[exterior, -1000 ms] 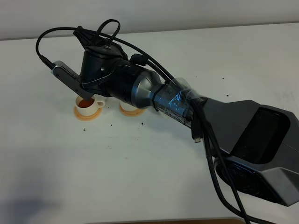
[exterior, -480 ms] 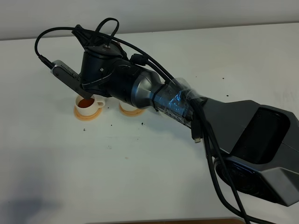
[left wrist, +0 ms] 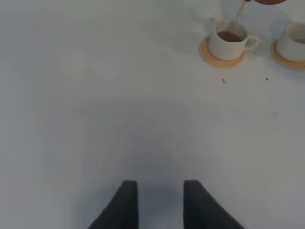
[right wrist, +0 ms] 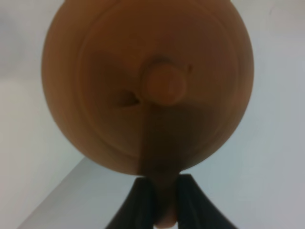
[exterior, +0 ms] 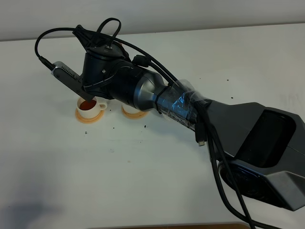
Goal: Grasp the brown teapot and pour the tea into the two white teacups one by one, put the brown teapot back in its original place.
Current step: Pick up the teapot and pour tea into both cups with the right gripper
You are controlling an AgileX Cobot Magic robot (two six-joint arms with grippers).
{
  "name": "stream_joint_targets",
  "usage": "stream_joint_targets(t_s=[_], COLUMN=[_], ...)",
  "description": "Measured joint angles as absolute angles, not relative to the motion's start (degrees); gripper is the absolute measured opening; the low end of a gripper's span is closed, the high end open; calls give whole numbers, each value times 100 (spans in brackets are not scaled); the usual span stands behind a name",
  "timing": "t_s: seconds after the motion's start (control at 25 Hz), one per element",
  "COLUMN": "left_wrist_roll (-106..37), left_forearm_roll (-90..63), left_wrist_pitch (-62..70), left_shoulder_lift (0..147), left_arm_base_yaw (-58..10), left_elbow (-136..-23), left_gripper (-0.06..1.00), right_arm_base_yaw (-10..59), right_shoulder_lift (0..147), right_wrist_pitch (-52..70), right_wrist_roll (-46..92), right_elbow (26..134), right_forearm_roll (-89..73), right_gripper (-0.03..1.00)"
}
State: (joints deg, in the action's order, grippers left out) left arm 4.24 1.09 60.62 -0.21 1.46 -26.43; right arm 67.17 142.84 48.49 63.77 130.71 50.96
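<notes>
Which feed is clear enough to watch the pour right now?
Right wrist: the brown teapot fills the frame, blurred and shadowed. Left wrist: slightly soft, teacup and stream visible near the edge. Exterior high: sharp, but the right arm hides the teapot.

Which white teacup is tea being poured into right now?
The left teacup in the high view: a tea stream falls into it, while the other teacup gets none.
</notes>
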Motion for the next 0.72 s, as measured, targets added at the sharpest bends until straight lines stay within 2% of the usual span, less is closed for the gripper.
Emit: stream_joint_targets(t_s=[0.72], left_wrist_roll=[424], left_forearm_roll=[109], left_wrist_pitch=[6062], left_shoulder_lift=[-21], left_arm_base_yaw=[146], left_elbow=[-2643], left_gripper=[28], right_arm_base_yaw=[6717], right_shoulder_lift=[14284], right_wrist_pitch=[4836], right_wrist_roll=[6437], right_elbow=[13071], right_forearm_roll=[5267], right_gripper=[14])
